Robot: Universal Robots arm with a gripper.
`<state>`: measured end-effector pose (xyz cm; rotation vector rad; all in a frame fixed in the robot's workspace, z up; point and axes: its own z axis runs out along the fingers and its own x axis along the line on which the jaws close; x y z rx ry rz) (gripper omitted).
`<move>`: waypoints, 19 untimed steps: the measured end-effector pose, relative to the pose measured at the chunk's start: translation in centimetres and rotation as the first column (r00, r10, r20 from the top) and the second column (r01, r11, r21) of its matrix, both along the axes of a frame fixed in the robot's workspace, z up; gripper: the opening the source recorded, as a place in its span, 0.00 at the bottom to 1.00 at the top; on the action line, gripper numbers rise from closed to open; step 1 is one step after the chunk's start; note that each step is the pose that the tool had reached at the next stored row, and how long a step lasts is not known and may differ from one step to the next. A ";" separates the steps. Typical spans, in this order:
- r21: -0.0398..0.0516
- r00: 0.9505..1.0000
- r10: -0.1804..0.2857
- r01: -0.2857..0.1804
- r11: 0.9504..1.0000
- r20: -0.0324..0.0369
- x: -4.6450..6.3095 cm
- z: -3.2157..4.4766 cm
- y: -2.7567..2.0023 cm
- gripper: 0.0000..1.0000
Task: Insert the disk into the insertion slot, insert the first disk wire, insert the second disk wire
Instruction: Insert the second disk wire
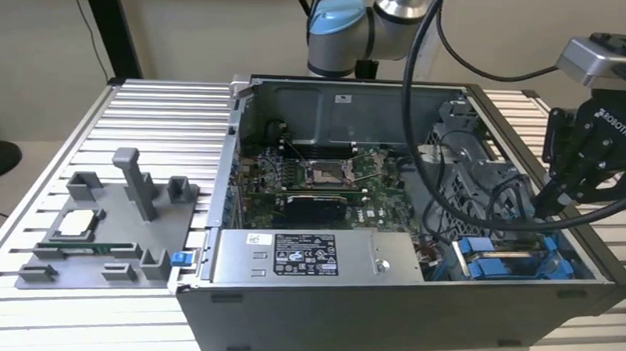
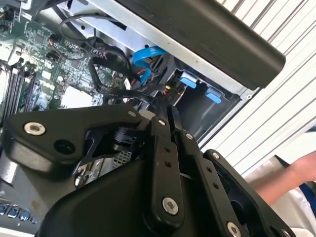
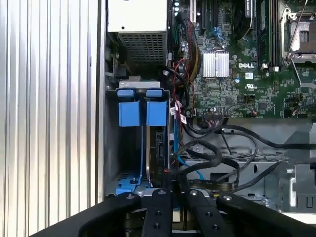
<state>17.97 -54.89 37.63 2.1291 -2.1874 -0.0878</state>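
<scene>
Item: gripper (image 1: 549, 206), black, two-fingered, reaching down into the corner of an open computer case (image 1: 391, 319). In both wrist views (image 2: 168, 111) (image 3: 170, 183) its fingers lie drawn together, tip against tip; whether a thin wire is pinched between them cannot be told. Item: insertion slot (image 3: 111, 148), a grey metal bay directly ahead of the fingertips, with two blue clips (image 3: 143, 111) at its end farthest from the gripper; in the exterior view its blue rails (image 1: 503, 264) lie just below the fingertips. Item: disk (image 3: 161, 148), seen edge-on as a dark narrow slab seated in the slot, just beyond the fingertips; label hidden. Item: black cables (image 3: 212, 154), looped close beside the fingertips and crossing over the bay's edge. Item: blue cable (image 2: 148, 53), curving just past the fingertips. Item: motherboard (image 1: 313, 175), farther into the case, away from the gripper. Item: power supply box (image 1: 310, 257), grey with a printed label, well apart from the gripper beyond the slot. Item: grey fixture (image 1: 102, 230), on the slatted table (image 1: 159, 115) outside the case, farthest from the gripper. Item: a person's arm (image 2: 296, 173), behind the gripper, outside the case.
</scene>
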 end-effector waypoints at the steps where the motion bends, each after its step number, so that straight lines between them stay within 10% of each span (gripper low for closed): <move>1: 0.000 1.000 0.000 0.000 1.000 0.000 -0.1 0.06 0.00 0.00; 19: 0.000 1.000 0.000 0.000 1.000 0.008 -2.6 0.55 -0.26 0.00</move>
